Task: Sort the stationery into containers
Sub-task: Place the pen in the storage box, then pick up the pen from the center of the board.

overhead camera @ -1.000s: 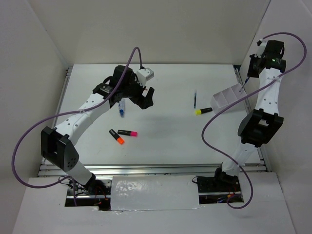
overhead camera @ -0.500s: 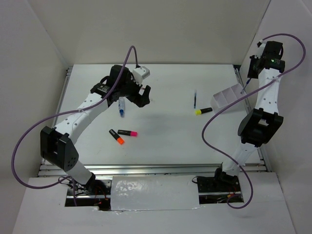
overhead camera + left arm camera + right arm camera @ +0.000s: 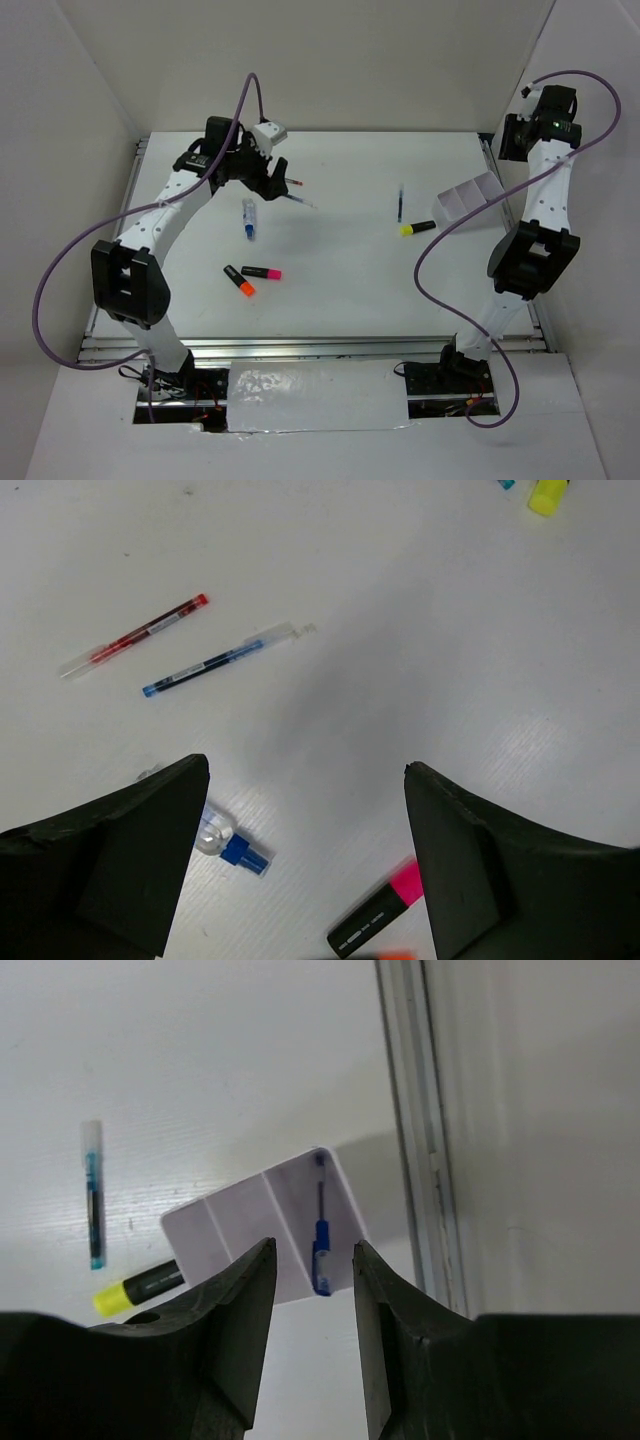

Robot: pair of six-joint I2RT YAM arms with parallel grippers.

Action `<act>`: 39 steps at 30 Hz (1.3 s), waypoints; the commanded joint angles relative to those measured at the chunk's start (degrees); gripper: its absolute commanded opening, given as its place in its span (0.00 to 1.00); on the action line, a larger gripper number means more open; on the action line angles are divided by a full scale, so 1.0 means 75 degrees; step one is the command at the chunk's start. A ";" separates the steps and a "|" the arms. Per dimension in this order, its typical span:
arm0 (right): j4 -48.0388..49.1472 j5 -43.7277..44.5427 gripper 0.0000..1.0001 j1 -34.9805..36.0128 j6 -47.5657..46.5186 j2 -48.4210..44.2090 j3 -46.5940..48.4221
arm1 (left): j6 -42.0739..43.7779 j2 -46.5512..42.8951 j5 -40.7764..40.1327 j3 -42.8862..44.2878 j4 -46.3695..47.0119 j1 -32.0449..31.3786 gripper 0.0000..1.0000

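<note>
The left hand (image 3: 305, 770) is held wide open and empty above the surface (image 3: 340, 290), where a red pen (image 3: 135, 637) and a dark-blue pen (image 3: 215, 662) are seen close together, with a clear blue-capped marker (image 3: 235, 848) and a pink highlighter (image 3: 380, 915) nearer the fingers. The right hand (image 3: 312, 1250) is shown partly open, with nothing gripped, above the white divided box (image 3: 240, 1230), in whose end compartment beside the edge rail (image 3: 415, 1160) a thin blue pen (image 3: 320, 1230) is laid. A yellow highlighter (image 3: 140, 1288) and a teal-inked pen (image 3: 92, 1195) are seen near the box.

White table (image 3: 340, 290); metal rail (image 3: 412, 1110) along its edge; pale walls (image 3: 350, 60) behind
</note>
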 commanded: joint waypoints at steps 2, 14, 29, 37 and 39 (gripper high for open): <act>0.0106 -0.0807 0.43 0.0524 -0.0275 -0.0949 -0.0432 | -0.0160 -0.0244 0.0468 -0.0281 0.0484 -0.0056 0.91; -0.0196 -0.1172 0.34 0.3162 0.0919 0.0042 -0.0553 | -0.0641 -0.0749 -0.0106 -0.0985 0.0486 -0.0267 0.92; -0.0327 -0.0656 0.49 0.3373 0.0802 0.2586 0.0913 | -0.0934 -0.1054 -0.0165 -0.1583 0.0685 -0.0279 0.93; -0.0175 -0.0363 0.46 0.3291 0.0849 0.3231 0.1194 | -0.0933 -0.1019 -0.0200 -0.1688 0.0673 -0.0255 0.95; -0.0140 -0.0305 0.45 0.3280 0.0861 0.3395 0.1265 | -0.0945 -0.0984 -0.0200 -0.1689 0.0685 -0.0244 0.95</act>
